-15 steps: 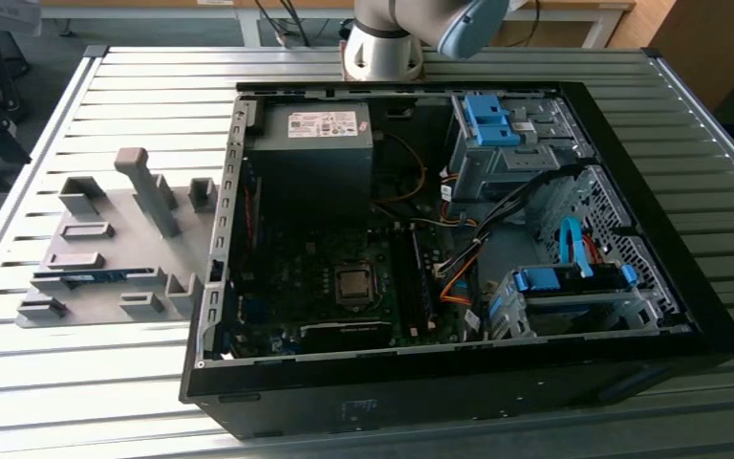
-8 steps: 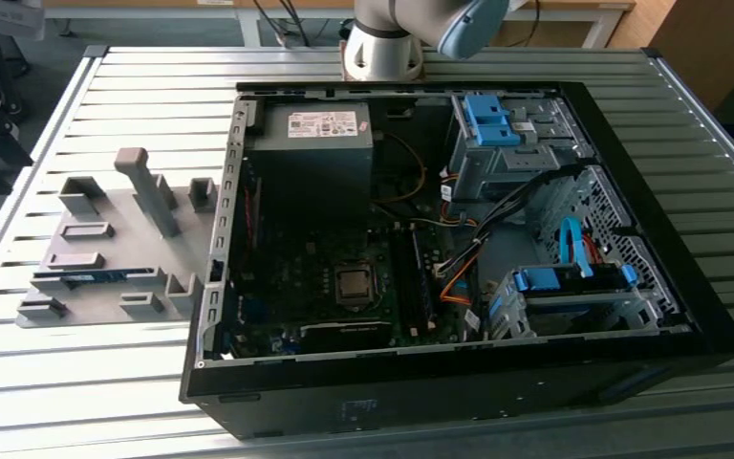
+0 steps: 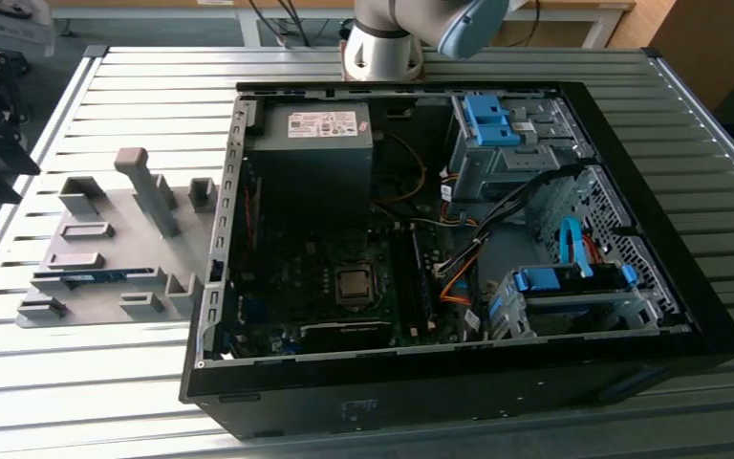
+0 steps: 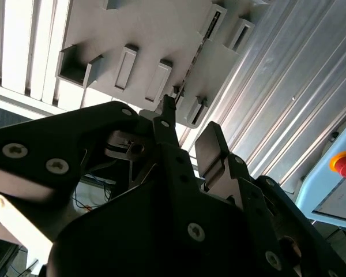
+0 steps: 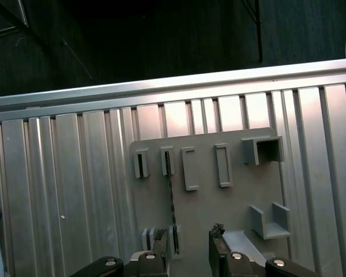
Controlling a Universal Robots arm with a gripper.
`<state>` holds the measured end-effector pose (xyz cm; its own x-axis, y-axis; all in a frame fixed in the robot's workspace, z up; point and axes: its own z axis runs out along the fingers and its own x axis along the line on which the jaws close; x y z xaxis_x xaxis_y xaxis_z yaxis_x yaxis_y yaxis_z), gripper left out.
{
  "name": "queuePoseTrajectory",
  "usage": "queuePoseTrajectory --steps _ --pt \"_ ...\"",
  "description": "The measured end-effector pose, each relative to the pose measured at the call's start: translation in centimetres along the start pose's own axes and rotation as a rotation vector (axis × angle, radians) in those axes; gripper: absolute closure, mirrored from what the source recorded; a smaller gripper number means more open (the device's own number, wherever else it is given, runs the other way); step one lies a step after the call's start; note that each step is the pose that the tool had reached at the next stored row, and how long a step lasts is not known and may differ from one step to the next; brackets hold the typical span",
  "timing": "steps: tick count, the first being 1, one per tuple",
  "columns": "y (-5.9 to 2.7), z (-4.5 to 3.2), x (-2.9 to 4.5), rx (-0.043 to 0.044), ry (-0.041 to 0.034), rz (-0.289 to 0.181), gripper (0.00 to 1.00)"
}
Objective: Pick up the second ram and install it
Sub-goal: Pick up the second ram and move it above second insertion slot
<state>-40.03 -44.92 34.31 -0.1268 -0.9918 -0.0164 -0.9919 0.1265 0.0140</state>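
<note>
The second ram (image 3: 87,277) stands on its long edge in a grey holder (image 3: 110,253), its ends set in small slots. In the exterior view it shows as a thin blue strip near the holder's front edge. In both wrist views it is seen edge-on, as a thin dark line (image 5: 171,202) (image 4: 193,57) running across the holder (image 5: 219,213) from one slot to another.

The gripper (image 5: 187,257) hangs above the holder, clear of it, with its jaws spread apart and nothing between them. In the first wrist view the ram's near end lines up with the gap, closer to one of the two black fingers (image 5: 219,248) than to the other. The second wrist view shows the gripper (image 4: 187,135) from behind, with the fingertips (image 4: 210,147) pointing toward the holder (image 4: 161,29) and the ram beyond them.

The holder lies flat on a slatted metal table (image 3: 87,402) and carries several other empty grey brackets and slots. Just beside it, on the exterior view's right, lies an open computer case (image 3: 469,392) with its side panel off, showing the board, cables and blue drive clips (image 3: 488,120). The arm's base (image 3: 386,43) stands at the far edge of the table behind the case.
</note>
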Motion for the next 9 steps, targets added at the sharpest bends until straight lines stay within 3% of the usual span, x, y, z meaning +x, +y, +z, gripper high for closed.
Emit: queuePoseTrajectory --steps 9 --pt "-0.01 0.70 0.01 -0.0002 0.0003 0.000 0.58"
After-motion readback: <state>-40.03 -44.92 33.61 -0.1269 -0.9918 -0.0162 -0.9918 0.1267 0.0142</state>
